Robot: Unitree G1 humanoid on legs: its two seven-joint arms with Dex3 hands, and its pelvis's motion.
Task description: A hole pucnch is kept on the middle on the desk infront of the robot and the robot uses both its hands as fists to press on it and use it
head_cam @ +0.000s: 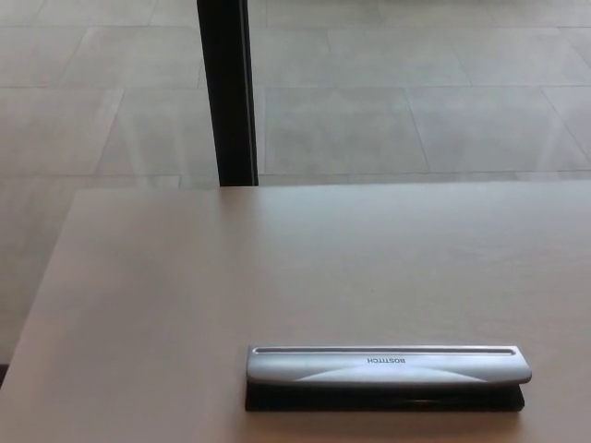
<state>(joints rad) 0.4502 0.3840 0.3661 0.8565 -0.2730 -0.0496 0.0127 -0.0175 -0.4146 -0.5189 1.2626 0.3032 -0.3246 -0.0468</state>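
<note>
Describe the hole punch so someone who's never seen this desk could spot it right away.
Start at the pale desk that fills the lower part of the head view, with a black post beyond its far edge. Near the desk's front edge, right of centre, lies the hole punch: a long silver bar on a black base, the only object on the desk.
</note>
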